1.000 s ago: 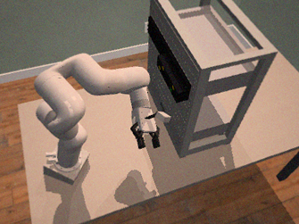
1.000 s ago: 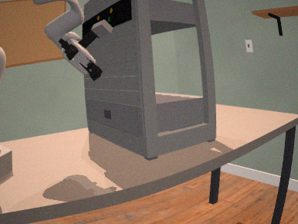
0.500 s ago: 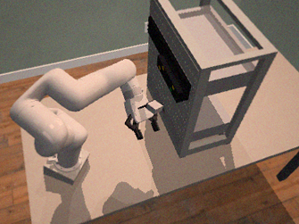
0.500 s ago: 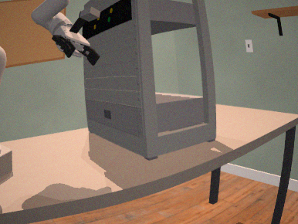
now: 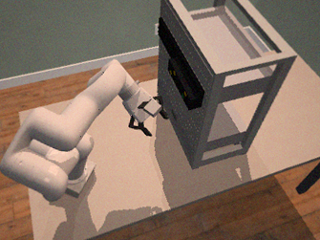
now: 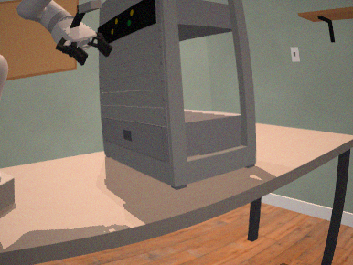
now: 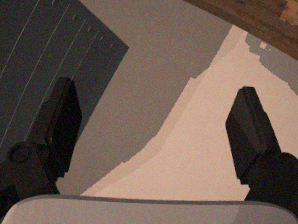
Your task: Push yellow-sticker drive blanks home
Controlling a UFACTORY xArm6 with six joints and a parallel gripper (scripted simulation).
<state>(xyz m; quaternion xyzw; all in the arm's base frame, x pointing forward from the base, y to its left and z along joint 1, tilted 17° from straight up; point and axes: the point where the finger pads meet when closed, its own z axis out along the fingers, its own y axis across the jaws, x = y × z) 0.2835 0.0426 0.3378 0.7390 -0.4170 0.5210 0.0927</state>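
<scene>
Hovering beside the rack's (image 5: 216,90) front face, the tool (image 6: 90,47) has its fingers spread wide apart with nothing between them. The storage chassis (image 6: 128,20) sits high in the rack as a dark band across the front, and the tool hangs at that band's lower outer end, near it; I cannot tell whether a fingertip touches. In the exterior view four round stickers show on the band: three yellow stickers (image 6: 116,21) and one green sticker (image 6: 129,22). So the yellow-marked blanks lie a little up and across the rack's front from the tool, and their travel runs straight into the rack, square to its face. The wrist view looks down past the dark face toward the counter (image 7: 200,149), so the fingers seem to point downward along the rack's front, not into it; my judgement is that the tool must rise and turn toward the face before any push. The rack holds little else: a bare shelf near its top and a grey drawer-like box (image 6: 137,137) low down. The rack stands upright on the counter.
</scene>
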